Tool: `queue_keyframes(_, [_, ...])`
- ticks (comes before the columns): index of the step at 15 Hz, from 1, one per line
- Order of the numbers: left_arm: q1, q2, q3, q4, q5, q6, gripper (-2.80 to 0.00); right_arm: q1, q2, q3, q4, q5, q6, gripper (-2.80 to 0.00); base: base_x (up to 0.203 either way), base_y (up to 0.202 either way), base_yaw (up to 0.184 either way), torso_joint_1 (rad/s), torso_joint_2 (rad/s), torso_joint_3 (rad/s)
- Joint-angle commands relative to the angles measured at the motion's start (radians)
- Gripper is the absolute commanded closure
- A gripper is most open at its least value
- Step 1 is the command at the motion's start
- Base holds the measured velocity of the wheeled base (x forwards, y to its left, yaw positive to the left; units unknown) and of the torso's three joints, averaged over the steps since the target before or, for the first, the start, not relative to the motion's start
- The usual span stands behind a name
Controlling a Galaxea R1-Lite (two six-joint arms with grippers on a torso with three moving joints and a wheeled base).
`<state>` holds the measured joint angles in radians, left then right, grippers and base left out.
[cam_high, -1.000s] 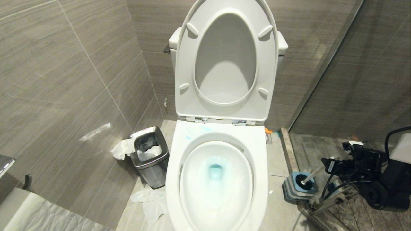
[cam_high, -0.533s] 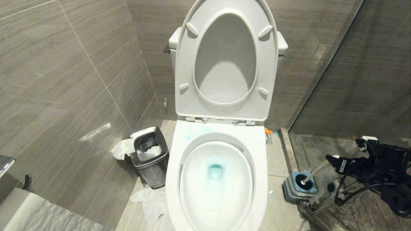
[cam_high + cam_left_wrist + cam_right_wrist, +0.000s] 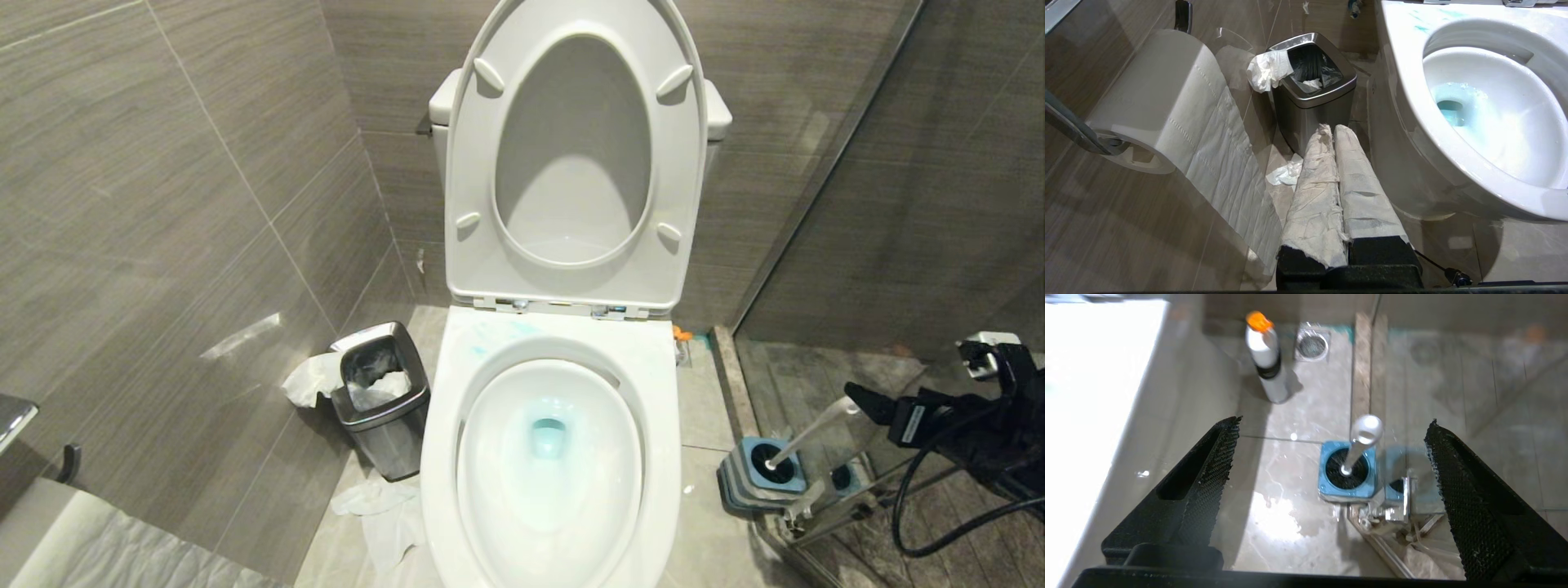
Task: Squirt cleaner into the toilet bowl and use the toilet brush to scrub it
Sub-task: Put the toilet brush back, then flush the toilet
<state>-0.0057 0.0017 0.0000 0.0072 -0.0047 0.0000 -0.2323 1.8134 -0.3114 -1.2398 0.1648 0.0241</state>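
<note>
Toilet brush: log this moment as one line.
toilet brush: standing in holder | right tool: open, above it, empty | toilet bowl: blue-tinted water

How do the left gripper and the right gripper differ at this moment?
The left gripper is shut, fingers pressed together; the right gripper stands wide open. The left gripper's fingers are wrapped in white paper; the right gripper's fingers are bare black. The left gripper points at the steel bin, the right at the toilet brush. Both hold nothing.
</note>
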Motion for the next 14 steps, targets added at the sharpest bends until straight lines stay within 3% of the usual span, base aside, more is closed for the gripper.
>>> queue_keyframes(1, [0.000, 0.001, 0.002, 0.000, 0.000, 0.000, 0.00, 0.004, -0.116, 0.038, -0.006, 0.015, -0.020, -2.80, 0.000, 0.000, 0.000, 0.000, 0.00, 0.000])
queue_keyframes(2, [0.000, 0.001, 0.002, 0.000, 0.000, 0.000, 0.00, 0.004, -0.145, 0.052, -0.007, 0.022, -0.042, -2.80, 0.000, 0.000, 0.000, 0.000, 0.00, 0.000])
queue_keyframes(3, [0.000, 0.001, 0.002, 0.000, 0.000, 0.000, 0.00, 0.004, -0.174, 0.057, -0.006, 0.038, -0.054, 0.00, 0.000, 0.000, 0.000, 0.000, 0.00, 0.000])
queue_keyframes(5, [0.000, 0.001, 0.002, 0.000, 0.000, 0.000, 0.00, 0.004, -0.248, 0.053, 0.039, 0.061, -0.078, 0.00, 0.000, 0.000, 0.000, 0.000, 0.00, 0.000])
queue_keyframes(12, [0.000, 0.001, 0.002, 0.000, 0.000, 0.000, 0.00, 0.005, -0.532, -0.220, 0.594, 0.070, -0.110, 0.00, 0.000, 0.000, 0.000, 0.000, 0.00, 0.000])
queue_keyframes(14, [0.000, 0.001, 0.002, 0.000, 0.000, 0.000, 0.00, 0.005, -0.587, -0.235, 0.649, 0.064, -0.113, 0.00, 0.000, 0.000, 0.000, 0.000, 0.00, 0.000])
